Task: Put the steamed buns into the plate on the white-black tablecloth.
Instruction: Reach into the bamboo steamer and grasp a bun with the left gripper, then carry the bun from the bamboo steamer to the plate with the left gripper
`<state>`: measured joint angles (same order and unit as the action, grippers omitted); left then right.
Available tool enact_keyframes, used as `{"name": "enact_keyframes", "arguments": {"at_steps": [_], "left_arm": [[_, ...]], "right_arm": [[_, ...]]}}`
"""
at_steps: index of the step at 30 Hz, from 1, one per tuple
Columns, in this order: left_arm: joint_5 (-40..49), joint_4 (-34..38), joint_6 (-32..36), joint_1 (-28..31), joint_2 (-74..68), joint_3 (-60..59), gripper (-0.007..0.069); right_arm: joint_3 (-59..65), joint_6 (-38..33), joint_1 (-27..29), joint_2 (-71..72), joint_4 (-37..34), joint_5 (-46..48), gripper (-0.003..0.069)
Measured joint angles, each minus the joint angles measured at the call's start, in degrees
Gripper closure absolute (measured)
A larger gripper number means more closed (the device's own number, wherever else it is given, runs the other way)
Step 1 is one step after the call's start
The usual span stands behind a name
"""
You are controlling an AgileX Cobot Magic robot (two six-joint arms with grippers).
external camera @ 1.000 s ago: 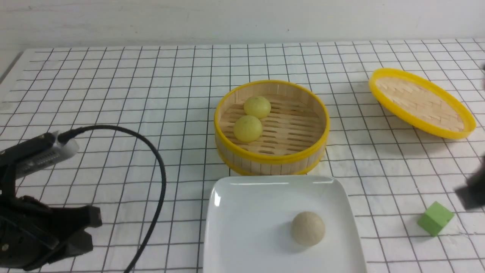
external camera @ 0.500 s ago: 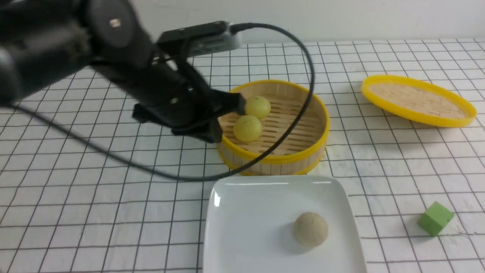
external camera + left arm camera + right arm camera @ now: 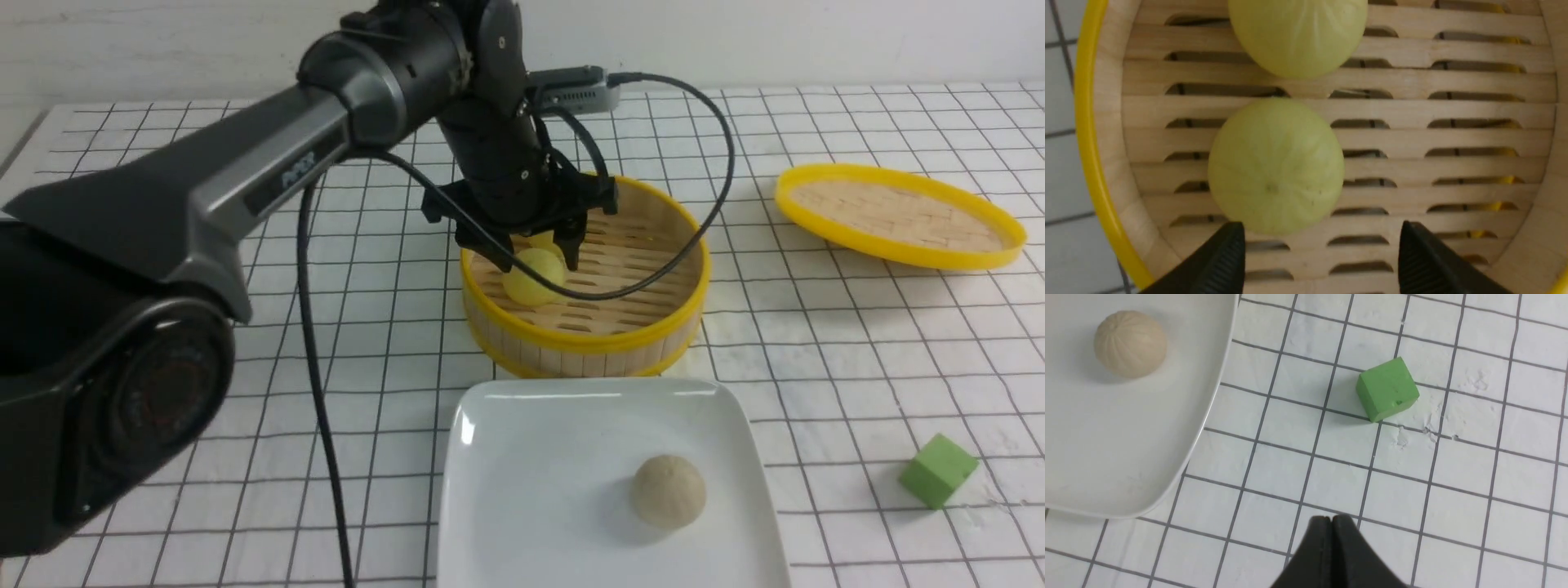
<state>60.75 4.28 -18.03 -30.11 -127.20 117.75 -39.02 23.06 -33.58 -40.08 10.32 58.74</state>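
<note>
Pale wall (image 3: 816, 41) behind; surface (image 3: 16, 122) under white-black tablecloth (image 3: 245, 367). Spread-wide left gripper (image 3: 535, 249), empty — over two yellow steamed buns (image 3: 532, 279) in steamer basket (image 3: 588, 335). One beige bun (image 3: 668, 490) on plate (image 3: 531, 490). Empty right gripper (image 3: 1331, 519) — jaws pressed together.

two buns (image 3: 532, 279) in basket (image 3: 588, 341) behind plate (image 3: 531, 457) (third bun (image 3: 668, 490) on it) — lid (image 3: 898, 216), cube (image 3: 939, 471) to the right
</note>
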Motion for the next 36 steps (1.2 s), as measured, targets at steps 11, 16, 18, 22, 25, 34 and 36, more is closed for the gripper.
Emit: {"name": "enact_keyframes", "arguments": {"at_steps": [11,16,18,22,25,34,36], "left_arm": [[-3.6,-6.0,-6.3,-0.1,-3.7,0.7,0.053],[4.3,-6.5,-2.6,-1.4,1.5,4.4,0.0602],[6.1,-6.5,-1.9,-1.9,4.4,6.2,0.0603],[9.6,-6.5,0.2,-2.7,13.5,8.2,0.0603],[10.1,-6.2,3.4,-2.7,23.0,0.5,0.0603],[7.1,4.4,2.9,-3.0,31.2,-30.9,0.0585],[0.0,6.1,2.9,-4.2,30.4,-38.5,0.0561]], "right_arm": [[0.0,0.2,0.0,0.0,0.1,-0.2,0.0659],[0.0,0.2,0.0,0.0,0.1,-0.2,0.0657],[0.0,0.2,0.0,0.0,0.1,-0.2,0.0657],[0.0,0.2,0.0,0.0,0.1,-0.2,0.0654],[0.0,0.2,0.0,0.0,0.1,-0.2,0.0653],[0.1,0.2,0.0,0.0,-0.2,0.0,0.065],[0.1,0.2,0.0,0.0,-0.2,-0.1,0.0648]]}}
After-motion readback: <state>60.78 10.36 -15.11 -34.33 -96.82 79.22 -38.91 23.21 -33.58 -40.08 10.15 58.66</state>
